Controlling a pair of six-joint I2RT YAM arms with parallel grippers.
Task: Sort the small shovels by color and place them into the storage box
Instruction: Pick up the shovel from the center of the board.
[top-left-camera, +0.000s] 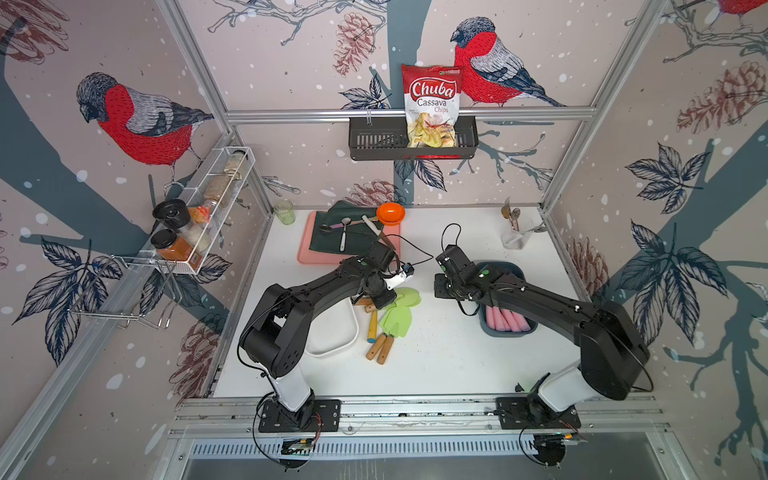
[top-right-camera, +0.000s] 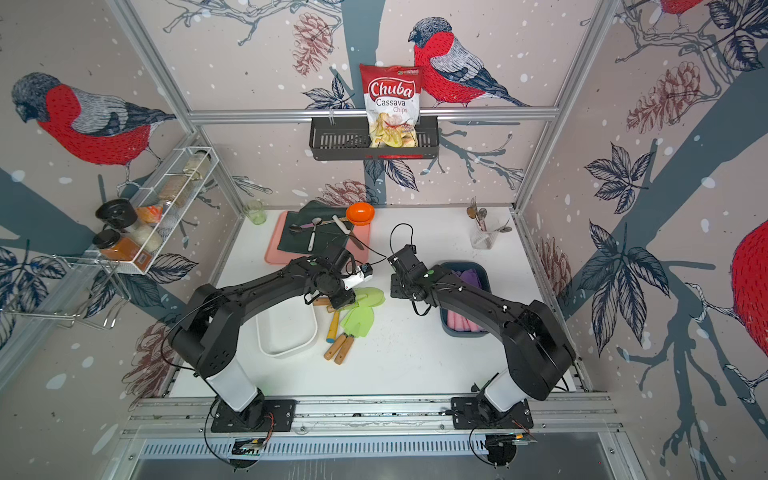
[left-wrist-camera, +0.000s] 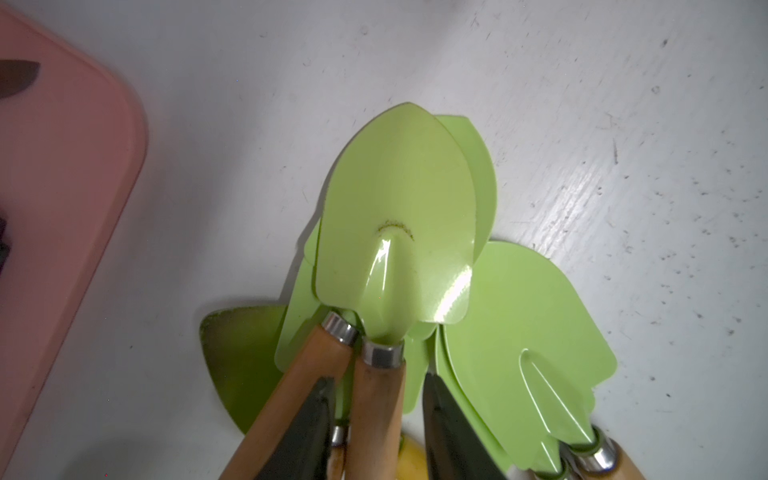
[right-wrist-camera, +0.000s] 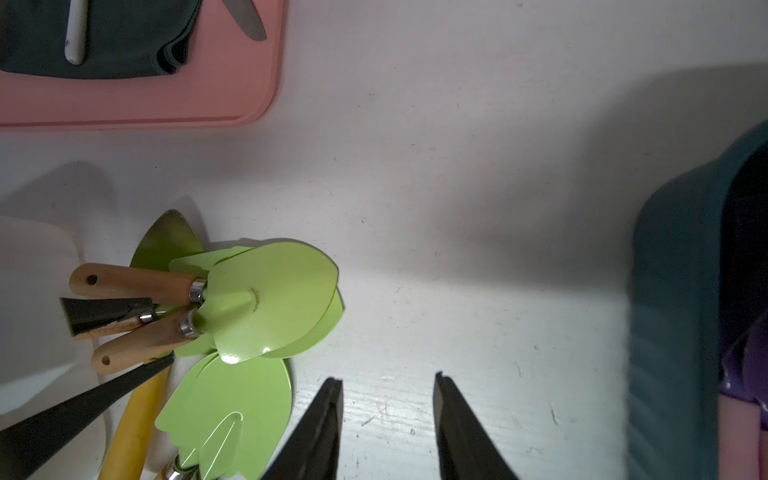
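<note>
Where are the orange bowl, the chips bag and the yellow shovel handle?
orange bowl (top-left-camera: 390, 212): in a top view, middle of the bowl.
chips bag (top-left-camera: 432, 97): in a top view, on its printed front.
yellow shovel handle (right-wrist-camera: 135, 424): right wrist view, midway along the handle.

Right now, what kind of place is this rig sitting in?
Probably a mock kitchen in a lab test cell: spice rack and chips bag on wallpapered walls, an aluminium frame around it, cutlery on a pink tray.
</note>
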